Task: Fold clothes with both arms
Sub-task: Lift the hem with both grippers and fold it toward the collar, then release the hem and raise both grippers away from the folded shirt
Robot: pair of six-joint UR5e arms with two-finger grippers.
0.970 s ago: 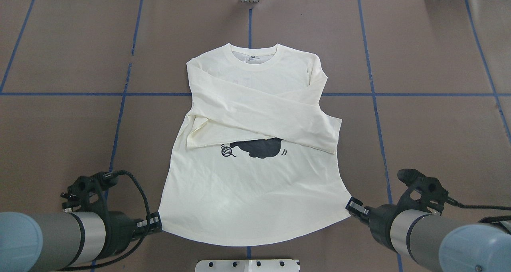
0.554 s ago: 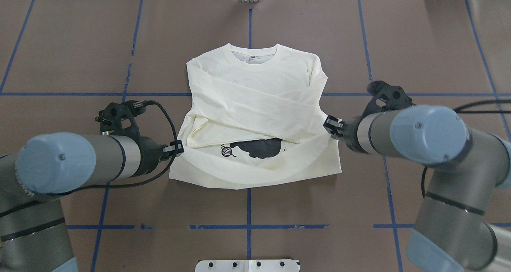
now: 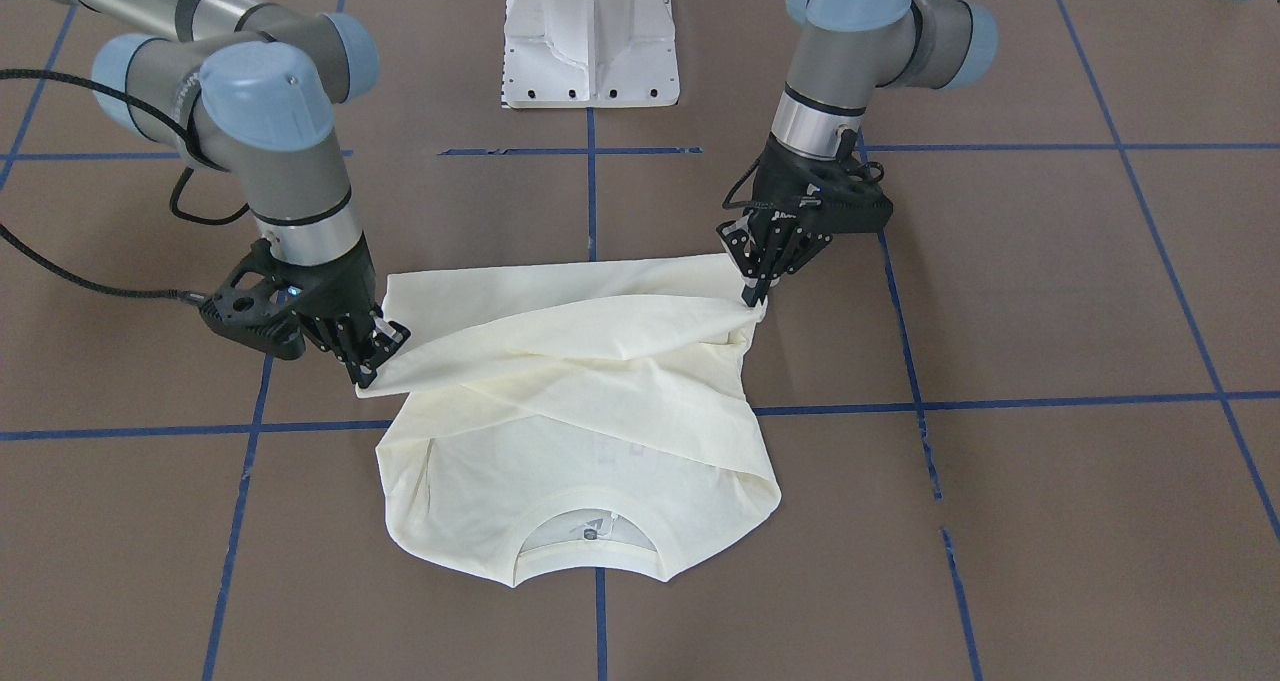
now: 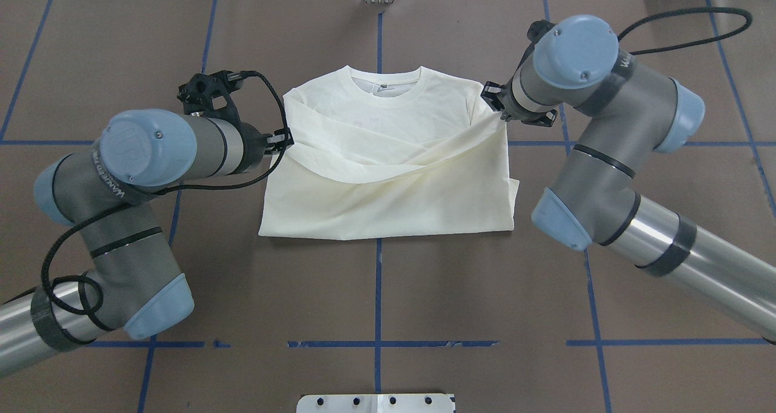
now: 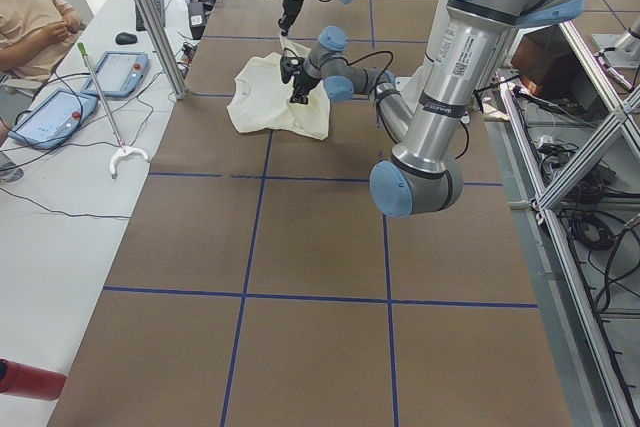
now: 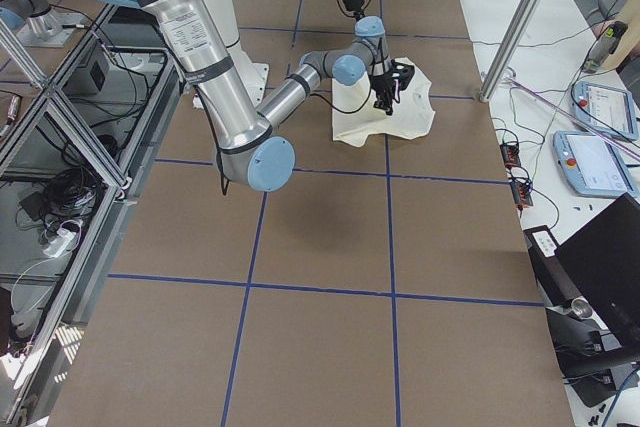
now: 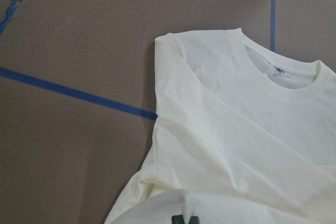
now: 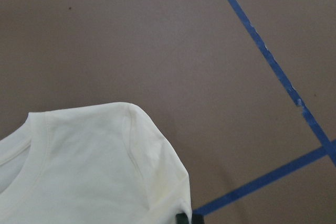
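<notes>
The cream long-sleeve shirt (image 4: 388,182) lies in the middle of the table, collar (image 4: 384,85) at the far side. Its lower half is doubled over the crossed sleeves, so the print is hidden. My left gripper (image 4: 284,140) is shut on the hem corner beside the shirt's left shoulder. Beside the opposite shoulder, my right gripper (image 4: 494,107) is shut on the other hem corner. In the front-facing view the hem (image 3: 570,311) hangs stretched and slightly raised between the left gripper (image 3: 755,296) and the right gripper (image 3: 375,361). The left wrist view shows the collar and shoulder (image 7: 236,129) beyond the held cloth.
The white pedestal base (image 4: 376,402) sits at the near table edge. Blue tape lines (image 4: 379,292) cross the brown table cover. In the exterior left view a seated person (image 5: 30,17), tablets (image 5: 55,112) and a grabber tool (image 5: 105,117) are on a side bench.
Both grippers have carried the hem corners from the near table edge forward, up to the shoulders. The lower half now covers the sleeves and the cat print.
</notes>
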